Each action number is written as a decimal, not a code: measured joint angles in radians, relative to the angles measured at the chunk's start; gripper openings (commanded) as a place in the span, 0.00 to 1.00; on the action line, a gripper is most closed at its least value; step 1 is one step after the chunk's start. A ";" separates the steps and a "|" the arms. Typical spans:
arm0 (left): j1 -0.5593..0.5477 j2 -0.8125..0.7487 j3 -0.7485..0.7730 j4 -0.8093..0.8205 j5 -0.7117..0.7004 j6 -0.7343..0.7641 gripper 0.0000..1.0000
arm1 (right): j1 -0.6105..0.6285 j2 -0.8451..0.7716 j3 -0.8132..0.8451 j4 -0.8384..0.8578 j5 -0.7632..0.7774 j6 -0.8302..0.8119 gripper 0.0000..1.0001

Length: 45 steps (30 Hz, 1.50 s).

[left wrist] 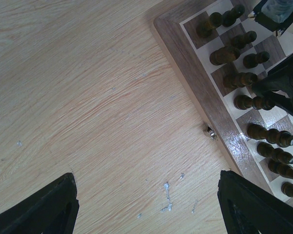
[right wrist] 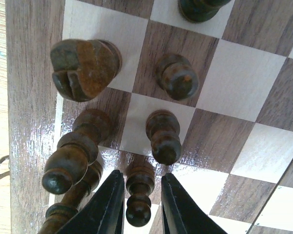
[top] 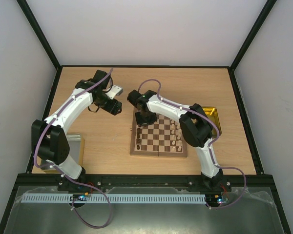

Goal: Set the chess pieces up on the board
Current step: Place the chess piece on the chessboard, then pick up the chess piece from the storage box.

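Standing in two rows along one edge of the board (top: 158,146), the dark chess pieces (left wrist: 244,78) look only partly set, and pale ones (top: 174,134) line the other edge. The right gripper (right wrist: 142,174) sits close around a dark pawn (right wrist: 138,200), but nobody can tell if it squeezes. The left gripper (left wrist: 146,204) is wide apart over the table (left wrist: 88,97), holding nothing.

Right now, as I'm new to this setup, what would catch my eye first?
The checkered chessboard at the centre of the table, dark pieces lined along its left edge and cream pieces along its right. At that left edge the right gripper straddles a dark pawn, fingers narrowly parted. The left gripper hangs wide open over bare wood beside the board.
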 measured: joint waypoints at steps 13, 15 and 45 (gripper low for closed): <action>0.000 0.000 0.000 0.000 0.000 0.000 0.78 | -0.017 0.000 0.047 -0.019 -0.006 0.000 0.28; 0.000 0.000 0.000 0.000 0.000 0.000 0.78 | -0.021 -0.001 0.055 -0.024 -0.006 0.000 0.27; 0.000 0.007 0.009 -0.003 0.002 0.000 0.78 | -0.756 -0.552 -0.500 -0.029 0.119 0.069 0.27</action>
